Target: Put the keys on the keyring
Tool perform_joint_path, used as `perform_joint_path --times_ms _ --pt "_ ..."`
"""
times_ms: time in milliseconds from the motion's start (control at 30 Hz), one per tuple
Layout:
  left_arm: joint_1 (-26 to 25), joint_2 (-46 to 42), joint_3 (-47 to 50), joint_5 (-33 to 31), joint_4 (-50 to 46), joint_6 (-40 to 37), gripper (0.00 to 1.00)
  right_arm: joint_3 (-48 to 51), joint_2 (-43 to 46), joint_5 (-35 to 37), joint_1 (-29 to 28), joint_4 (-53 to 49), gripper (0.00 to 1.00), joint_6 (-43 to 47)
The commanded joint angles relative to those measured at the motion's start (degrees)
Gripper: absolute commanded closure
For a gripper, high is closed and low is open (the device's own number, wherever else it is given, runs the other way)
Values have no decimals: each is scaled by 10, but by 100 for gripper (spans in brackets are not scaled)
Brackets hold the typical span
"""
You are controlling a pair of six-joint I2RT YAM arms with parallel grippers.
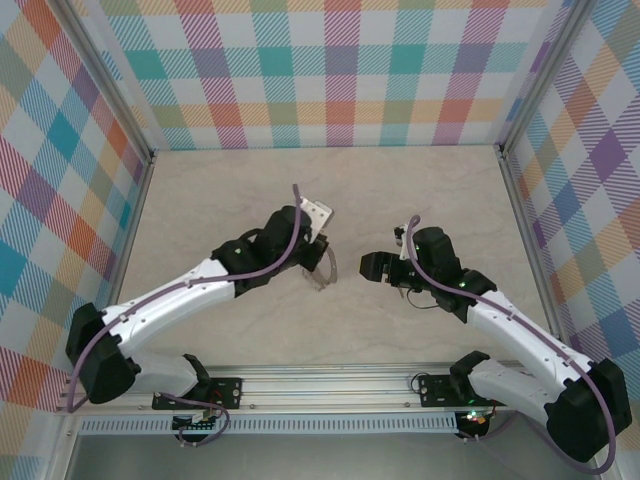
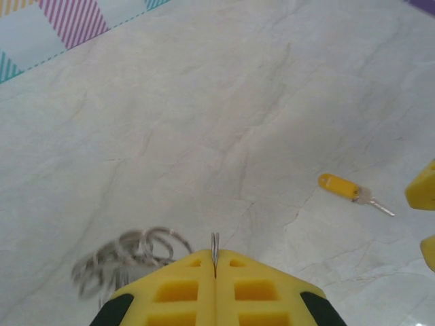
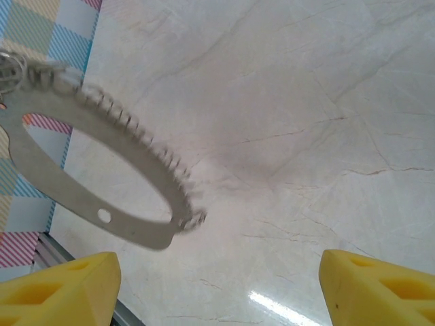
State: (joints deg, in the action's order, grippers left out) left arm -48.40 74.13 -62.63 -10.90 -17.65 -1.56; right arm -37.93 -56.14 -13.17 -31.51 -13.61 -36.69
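The keyring [image 3: 129, 227] was held pinched edge-on between the closed pads of the left gripper [image 2: 215, 261], raised off the table [image 2: 204, 102]. The right gripper [image 3: 217, 285] was spread wide, empty. The key [image 2: 338, 185] lay flat beside its fingers [image 2: 423, 190]; the yellow head should be gripped, leaving the blade free for threading. No writing could be read

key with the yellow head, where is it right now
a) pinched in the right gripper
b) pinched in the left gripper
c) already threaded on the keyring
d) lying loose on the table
d: in the left wrist view the key lies flat on the table, untouched, while the left gripper is shut on the keyring and the right gripper is open and empty.
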Motion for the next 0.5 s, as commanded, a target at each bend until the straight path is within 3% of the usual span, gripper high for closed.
perform_joint_path --times_ms 0,233,467 --pt "25 -53 31 106 107 -14 100 -23 12 -33 3 18 24 4" --pt "82 -102 59 294 152 -3 100 -60 30 -67 6 20 28 30" --pt "124 -64 18 447 171 14 100 -109 40 -80 15 23 35 61"
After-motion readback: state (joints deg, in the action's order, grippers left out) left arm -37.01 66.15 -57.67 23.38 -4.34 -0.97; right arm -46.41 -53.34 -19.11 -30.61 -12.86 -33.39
